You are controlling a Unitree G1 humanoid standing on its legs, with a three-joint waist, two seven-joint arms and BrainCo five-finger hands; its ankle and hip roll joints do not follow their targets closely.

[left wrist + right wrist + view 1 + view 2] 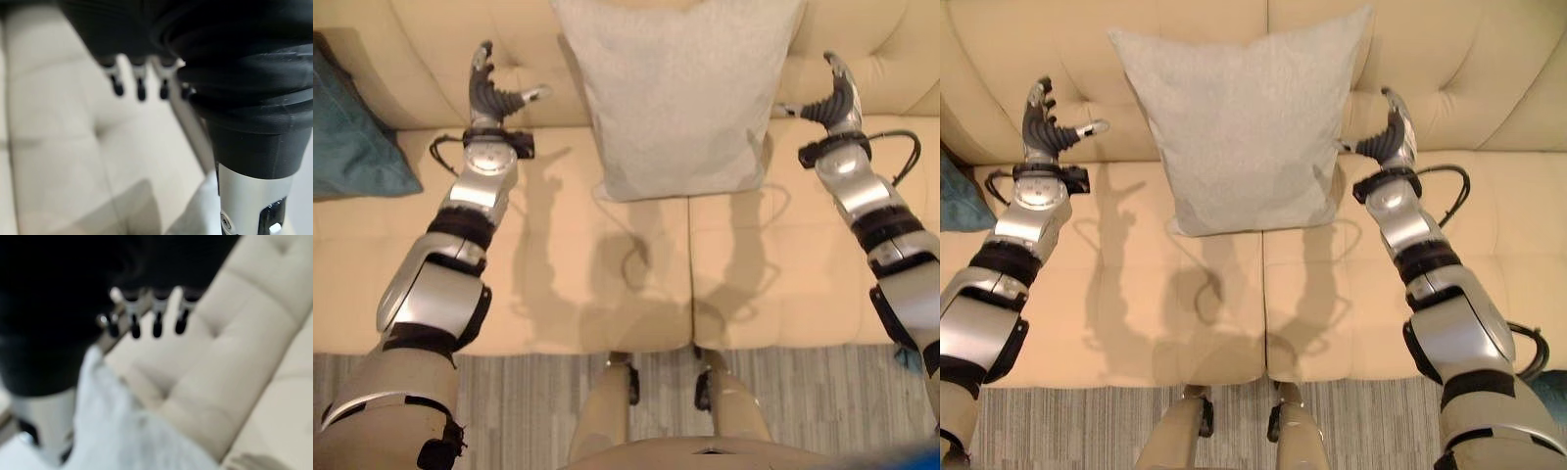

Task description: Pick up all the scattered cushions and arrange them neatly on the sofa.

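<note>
Cream sofa (558,284) bearing grey cushion (680,93), teal cushion (352,127)

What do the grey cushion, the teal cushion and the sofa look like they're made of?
Grey cushion: woven fabric, matte, with a faint heathered texture; soft filling, judging by its rounded edges.
Teal cushion: cloth with a slight sheen, possibly velvet; too little shows to be sure.
Sofa: smooth cream upholstery, tufted on the backrest; leather or faux leather by its even surface, though a fine fabric is possible.

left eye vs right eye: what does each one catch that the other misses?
Left eye alone: most of the teal cushion lying at the sofa's left end, where the right eye has just a sliver. Right eye alone: more of the sofa seat past the right arm. Shared: the grey cushion propped against the backrest, with the left hand and right hand open either side.
</note>
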